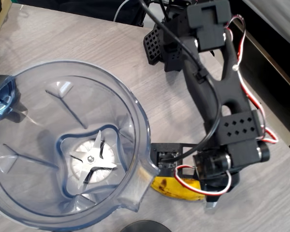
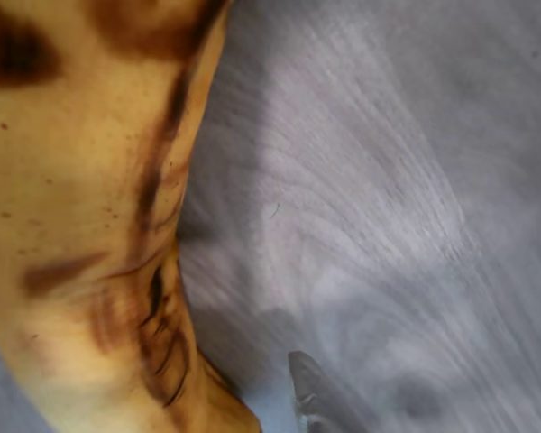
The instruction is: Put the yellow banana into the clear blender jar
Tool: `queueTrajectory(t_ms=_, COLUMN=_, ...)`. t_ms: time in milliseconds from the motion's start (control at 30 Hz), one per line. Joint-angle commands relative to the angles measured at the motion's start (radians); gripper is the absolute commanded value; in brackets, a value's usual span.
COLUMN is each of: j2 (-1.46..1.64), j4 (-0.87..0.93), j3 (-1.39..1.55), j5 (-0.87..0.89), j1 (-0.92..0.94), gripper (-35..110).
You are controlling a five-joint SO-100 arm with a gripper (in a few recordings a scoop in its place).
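Down on the wooden table (image 1: 111,43), the gripper (image 1: 203,193) sits over the banana (image 1: 176,187) beside the blender jar (image 1: 135,116); its jaws are open.

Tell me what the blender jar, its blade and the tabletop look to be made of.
The clear blender jar looks like glossy transparent plastic with a bluish tint; the table's grain shows through its wall. Its blade looks like bare metal, probably steel, silvery with bright reflections. The table shows pale grey wood grain with a matte finish; whether solid wood or laminate, I cannot tell.
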Motion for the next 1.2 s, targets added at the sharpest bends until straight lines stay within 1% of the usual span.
queueTrajectory(t_ms=0, j2=-0.003, j4=-0.018, j3=-0.044, j5=-0.012, j1=0.015, gripper=39)
queueTrajectory(t_ms=233, j2=-0.089, j4=-0.003, j3=-0.127, j5=-0.021, j1=0.018, gripper=38)
queueTrajectory(t_ms=367, j2=-0.170, j4=0.052, j3=-0.233, j5=-0.021, j1=0.018, gripper=28)
queueTrajectory(t_ms=433, j2=-0.210, j4=0.087, j3=-0.295, j5=-0.020, j1=0.018, gripper=26)
queueTrajectory(t_ms=533, j2=-0.252, j4=0.121, j3=-0.356, j5=-0.021, j1=0.014, gripper=26)
queueTrajectory(t_ms=900, j2=-0.245, j4=0.101, j3=-0.365, j5=-0.028, j1=-0.049, gripper=26)
queueTrajectory(t_ms=1033, j2=-0.245, j4=0.101, j3=-0.368, j5=-0.028, j1=-0.067, gripper=18)
queueTrajectory(t_ms=1167, j2=-0.245, j4=0.103, j3=-0.374, j5=-0.028, j1=-0.069, gripper=4)
